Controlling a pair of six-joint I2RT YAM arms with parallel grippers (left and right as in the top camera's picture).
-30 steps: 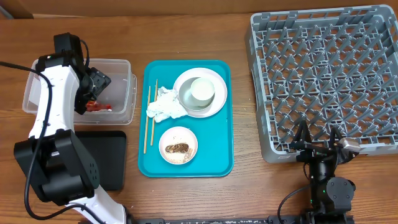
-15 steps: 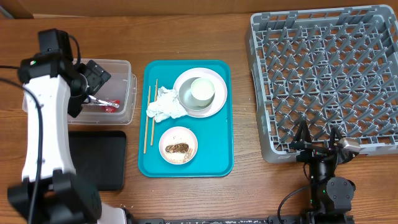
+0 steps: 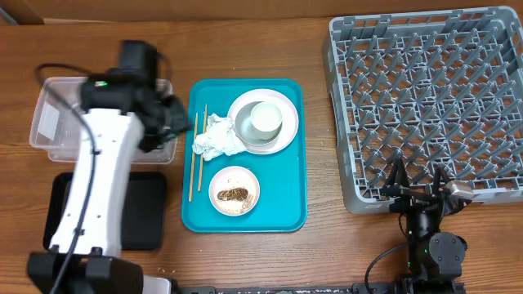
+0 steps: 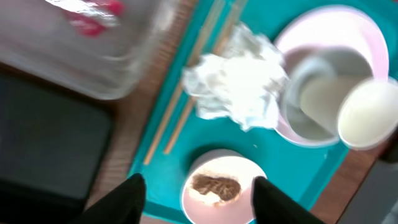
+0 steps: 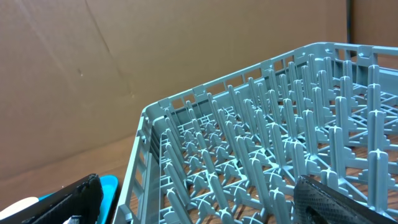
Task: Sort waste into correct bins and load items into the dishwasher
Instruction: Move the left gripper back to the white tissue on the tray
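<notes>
The left gripper (image 4: 196, 185) is held with its jaws apart and nothing between them, at the right rim of the tub (image 3: 49, 122), just beside the teal tray (image 3: 286, 208). On that tray the chopsticks (image 3: 196, 155) are laid nearest, then the napkin (image 3: 216, 137), touching the plate (image 3: 288, 131), on which a cup (image 3: 265, 118) is set. The bowl (image 3: 245, 181) with the brown scrap (image 3: 233, 194) is placed nearer the table's front edge. The red wrapper (image 4: 93, 17) is seen, blurred, inside the tub, and the black tray (image 3: 151, 212) lies near it. The right gripper (image 5: 198, 186) is spread wide and empty at the front of the rack (image 3: 425, 98).
</notes>
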